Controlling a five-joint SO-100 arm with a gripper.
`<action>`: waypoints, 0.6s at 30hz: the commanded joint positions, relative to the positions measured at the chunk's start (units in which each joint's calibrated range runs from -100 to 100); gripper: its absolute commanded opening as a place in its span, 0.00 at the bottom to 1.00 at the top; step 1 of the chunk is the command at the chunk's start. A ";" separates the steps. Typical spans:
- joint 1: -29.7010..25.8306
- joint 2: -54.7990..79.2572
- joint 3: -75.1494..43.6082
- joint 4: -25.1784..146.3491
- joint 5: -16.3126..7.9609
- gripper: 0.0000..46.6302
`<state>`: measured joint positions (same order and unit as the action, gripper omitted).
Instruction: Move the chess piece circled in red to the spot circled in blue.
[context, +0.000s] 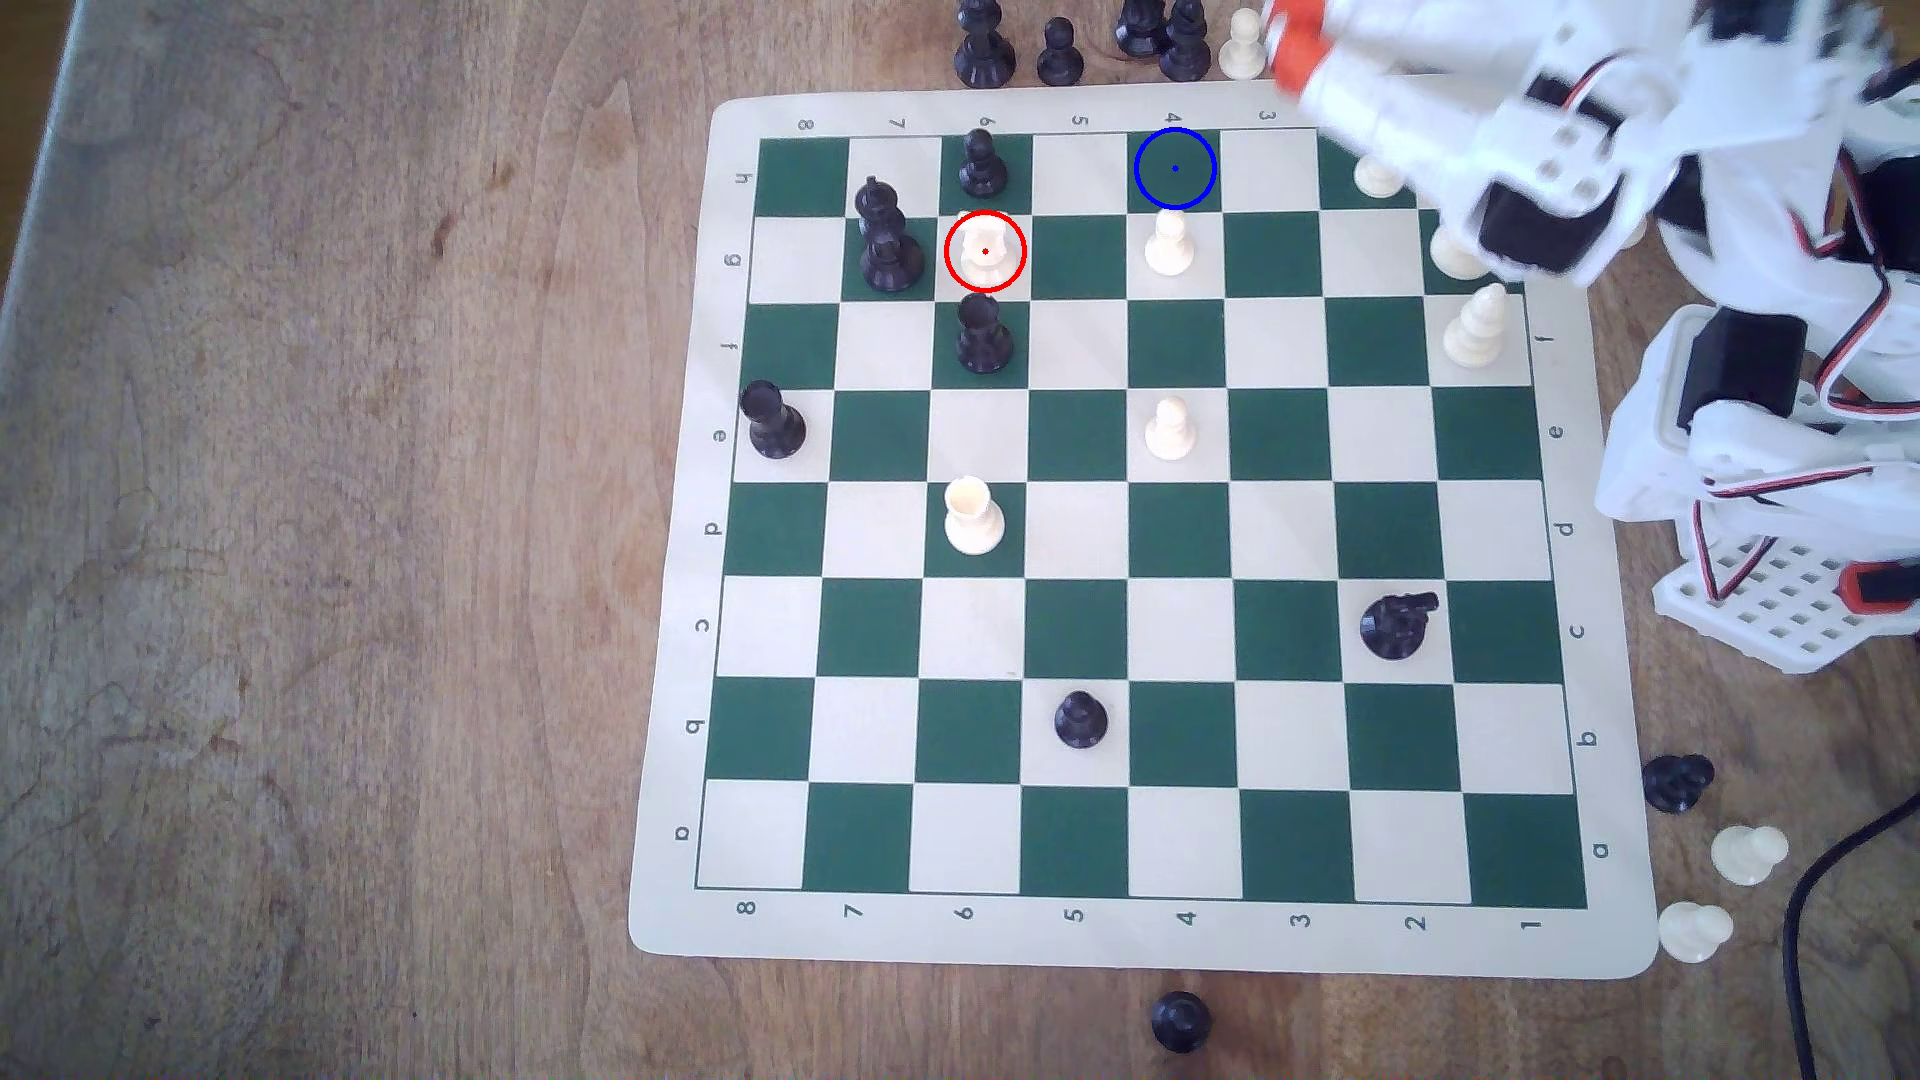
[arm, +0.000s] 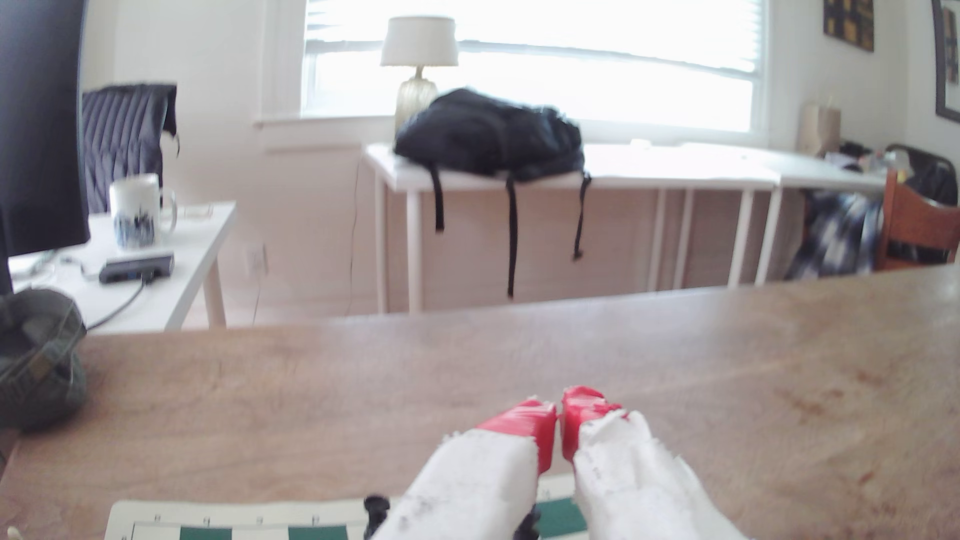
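Note:
The cream piece circled in red (context: 984, 249) stands on a cream square in the board's far rows, with black pieces close on three sides. The spot circled in blue (context: 1174, 168) is a bare dark green square in the farthest row, two files toward the exterior view's right. My gripper (context: 1288, 36) is raised at the exterior view's top right, well away from both. In the wrist view my gripper (arm: 560, 415) has its red-tipped fingers (arm: 524, 420) nearly touching, nothing between them.
A cream pawn (context: 1169, 247) sits just in front of the blue-ringed square. Black pieces (context: 888, 244) (context: 981, 166) (context: 982, 334) crowd the red-ringed piece. Captured pieces (context: 1060, 52) line the table beyond the board's far edge. The arm's base (context: 1766, 436) is at the exterior view's right.

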<state>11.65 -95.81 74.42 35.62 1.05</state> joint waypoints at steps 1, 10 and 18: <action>2.94 2.01 -6.70 8.61 0.00 0.26; 3.25 28.07 -20.66 14.83 6.79 0.33; 3.01 49.63 -34.53 20.40 9.33 0.32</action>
<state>15.56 -55.76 51.74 53.86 9.55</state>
